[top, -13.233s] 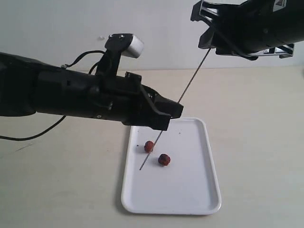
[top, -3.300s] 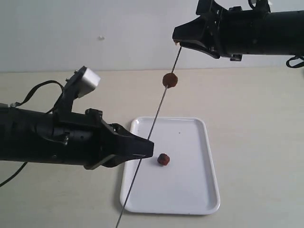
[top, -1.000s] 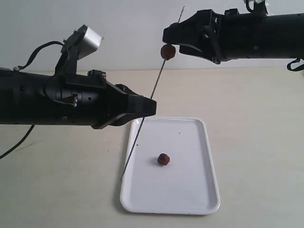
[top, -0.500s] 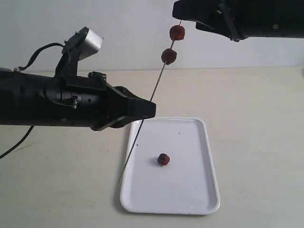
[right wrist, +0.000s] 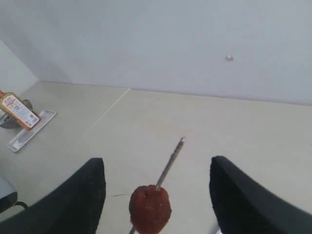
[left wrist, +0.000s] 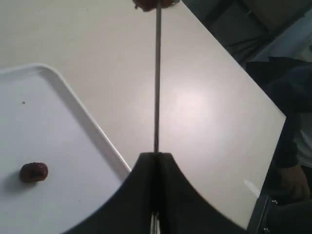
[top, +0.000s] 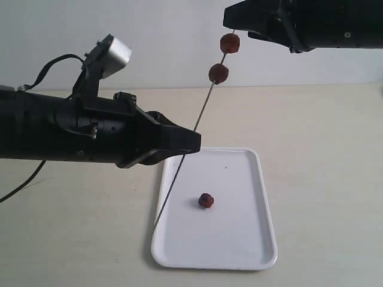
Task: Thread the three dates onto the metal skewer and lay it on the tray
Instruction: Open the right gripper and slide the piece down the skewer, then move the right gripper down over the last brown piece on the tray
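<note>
The metal skewer passes behind the left tool, seemingly pinched there.

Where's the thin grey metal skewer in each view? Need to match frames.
Exterior: skewer slants from top right, through the shut left gripper, down over the white rectangular tray.
Left wrist: straight up the middle, from the shut jaws to a reddish-brown date at the edge.
Right wrist: short tip poking from a date.
Shared landmark: the threaded dates.
</note>
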Controlling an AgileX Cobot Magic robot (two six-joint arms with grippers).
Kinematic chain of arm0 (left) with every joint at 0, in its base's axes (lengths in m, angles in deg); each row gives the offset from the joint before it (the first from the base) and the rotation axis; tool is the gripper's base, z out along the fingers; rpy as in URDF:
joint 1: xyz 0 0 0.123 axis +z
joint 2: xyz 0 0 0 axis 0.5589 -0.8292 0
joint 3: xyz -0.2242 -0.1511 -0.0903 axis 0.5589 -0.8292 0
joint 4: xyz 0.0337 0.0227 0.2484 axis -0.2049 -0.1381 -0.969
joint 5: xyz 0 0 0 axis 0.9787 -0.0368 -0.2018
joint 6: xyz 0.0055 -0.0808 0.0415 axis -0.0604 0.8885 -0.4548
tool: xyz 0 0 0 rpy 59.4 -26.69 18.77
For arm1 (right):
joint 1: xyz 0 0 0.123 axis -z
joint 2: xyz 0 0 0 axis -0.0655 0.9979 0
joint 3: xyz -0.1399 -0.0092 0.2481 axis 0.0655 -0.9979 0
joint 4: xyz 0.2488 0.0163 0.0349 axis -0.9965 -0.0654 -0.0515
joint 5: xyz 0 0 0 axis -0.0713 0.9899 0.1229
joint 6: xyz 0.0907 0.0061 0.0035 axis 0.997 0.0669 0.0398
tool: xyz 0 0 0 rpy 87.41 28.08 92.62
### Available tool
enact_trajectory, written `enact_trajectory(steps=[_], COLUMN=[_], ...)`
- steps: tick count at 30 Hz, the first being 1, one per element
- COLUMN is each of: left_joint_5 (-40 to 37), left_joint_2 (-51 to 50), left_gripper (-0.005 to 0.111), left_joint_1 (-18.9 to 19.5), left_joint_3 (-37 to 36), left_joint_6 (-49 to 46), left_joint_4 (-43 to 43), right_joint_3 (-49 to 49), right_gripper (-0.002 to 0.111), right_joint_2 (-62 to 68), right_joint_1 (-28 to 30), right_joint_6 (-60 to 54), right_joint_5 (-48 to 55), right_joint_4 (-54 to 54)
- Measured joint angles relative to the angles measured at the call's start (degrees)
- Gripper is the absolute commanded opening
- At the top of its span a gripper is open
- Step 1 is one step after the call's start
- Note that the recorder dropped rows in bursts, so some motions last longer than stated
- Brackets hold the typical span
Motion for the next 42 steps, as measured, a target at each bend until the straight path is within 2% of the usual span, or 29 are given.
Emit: enact_trajectory(steps=[4,10,14,20,27,34,42], left_joint_5=[3.2,4.4,4.8,6.4,7.1,7.2,7.2], left_joint_2=[0.0,0.0,0.0,0.0,0.0,0.0,0.0], left_gripper=[0.0,0.0,0.0,0.0,0.0,0.0,0.0], left_joint_1=[0.0,0.0,1.7,7.8,16.0,17.1,17.1], left_joint_3=[0.0,0.0,-0.5,-5.2,-8.8,-9.6,-9.6], left_joint_6=[5.1,13.8,19.1,20.0,18.7,16.5,14.9], left_joint_4=[-6.3,-19.1,-25.0,-26.9,-27.8,-27.9,-27.9], right_joint_3=[0.0,0.0,0.0,0.0,0.0,0.0,4.8], right_gripper=[0.06,0.06,0.059,0.059,0.059,0.054,0.054], right_joint_2=[-2.2,-3.8,-3.8,-3.8,0.6,9.4,19.3], right_joint_1=[0.0,0.0,0.0,-0.8,-9.8,-16.3,-22.3], right_joint_6=[6.1,26.9,36.8,42.0,50.4,72.2,77.0], right_joint_5=[-1.9,-2.7,-0.5,0.9,-1.8,-6.6,-6.6], right_joint_4=[6.4,29.1,40.1,49.1,59.9,72.0,73.7])
